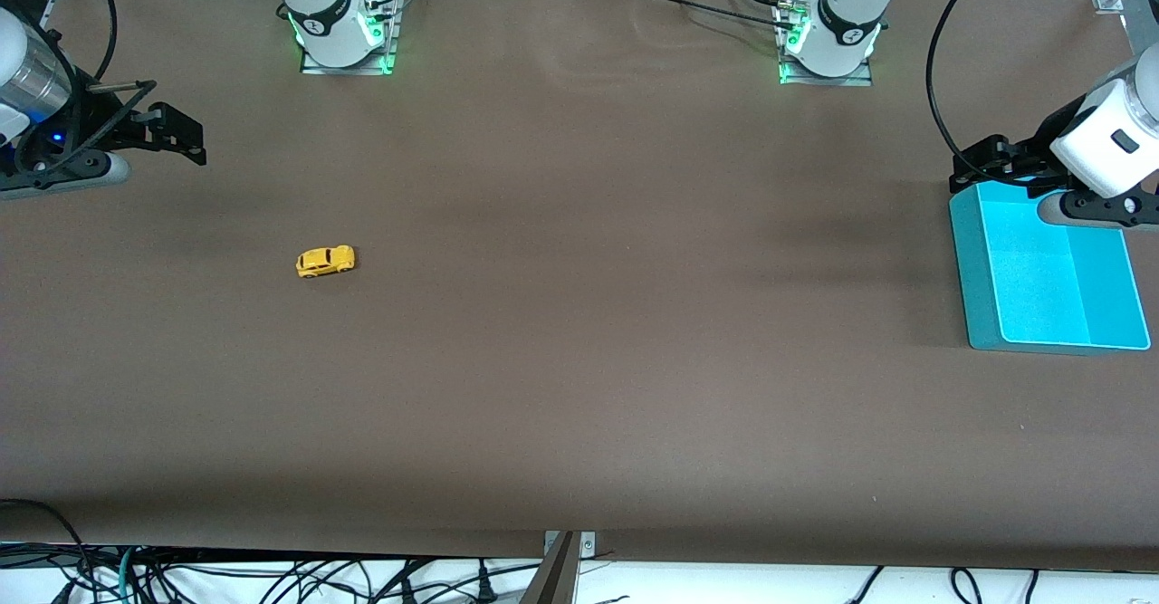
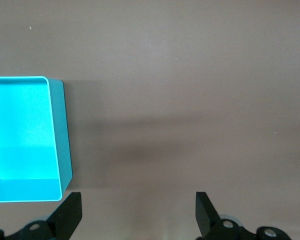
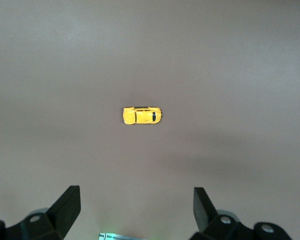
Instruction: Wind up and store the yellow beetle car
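While both grippers hang wide, empty | we judge yellow beetle car [image 1: 325, 261] light, rigid, slick | pinch its flanks

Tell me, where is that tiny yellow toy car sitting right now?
The tiny yellow toy car sits alone on the brown table, toward the right arm's end, with the open right gripper nearby.

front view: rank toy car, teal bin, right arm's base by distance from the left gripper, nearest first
1. Teal bin: the left gripper hangs open high above and just beside its edge, at the left arm's end of the table.
2. Right arm's base: along the top of the view.
3. Toy car: toward the right arm's end.
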`<state>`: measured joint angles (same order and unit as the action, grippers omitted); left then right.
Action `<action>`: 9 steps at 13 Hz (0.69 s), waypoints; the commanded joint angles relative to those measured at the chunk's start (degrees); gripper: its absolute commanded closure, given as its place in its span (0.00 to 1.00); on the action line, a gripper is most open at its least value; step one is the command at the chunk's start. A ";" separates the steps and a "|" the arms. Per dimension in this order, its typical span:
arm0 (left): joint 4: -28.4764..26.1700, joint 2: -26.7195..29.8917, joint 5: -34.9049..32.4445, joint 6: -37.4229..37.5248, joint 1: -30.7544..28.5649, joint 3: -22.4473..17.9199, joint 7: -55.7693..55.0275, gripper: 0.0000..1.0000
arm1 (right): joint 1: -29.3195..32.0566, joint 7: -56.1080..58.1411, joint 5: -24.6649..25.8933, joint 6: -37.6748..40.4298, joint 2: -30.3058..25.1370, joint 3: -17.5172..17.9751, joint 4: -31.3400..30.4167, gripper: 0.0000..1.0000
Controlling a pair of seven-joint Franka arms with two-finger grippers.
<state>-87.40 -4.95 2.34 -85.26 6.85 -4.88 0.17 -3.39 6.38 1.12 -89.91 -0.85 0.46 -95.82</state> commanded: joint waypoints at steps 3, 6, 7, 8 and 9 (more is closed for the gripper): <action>1.44 -0.68 -0.24 0.44 -0.17 0.13 -0.08 0.00 | 0.05 0.57 -0.33 0.52 -0.20 0.07 0.19 0.00; 1.44 -0.68 -0.32 0.44 -0.17 0.14 -0.08 0.00 | -0.04 0.39 -0.42 1.31 -0.47 0.07 0.28 0.00; 1.44 -0.68 -0.24 0.44 -0.17 0.14 -0.08 0.00 | -0.04 0.57 -0.50 1.32 -0.55 -0.10 0.28 0.00; 1.44 -0.68 -0.24 0.44 -0.17 0.14 -0.08 0.00 | -0.04 0.39 -0.42 1.32 -0.55 0.07 0.28 0.00; 1.44 -0.68 -0.32 0.44 -0.17 0.14 -0.08 0.00 | -0.04 0.48 -0.50 1.23 -0.55 0.16 -0.16 0.00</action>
<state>-87.40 -5.01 2.34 -85.26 6.85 -4.89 0.17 -3.39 6.38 1.09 -89.60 -0.79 0.50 -95.82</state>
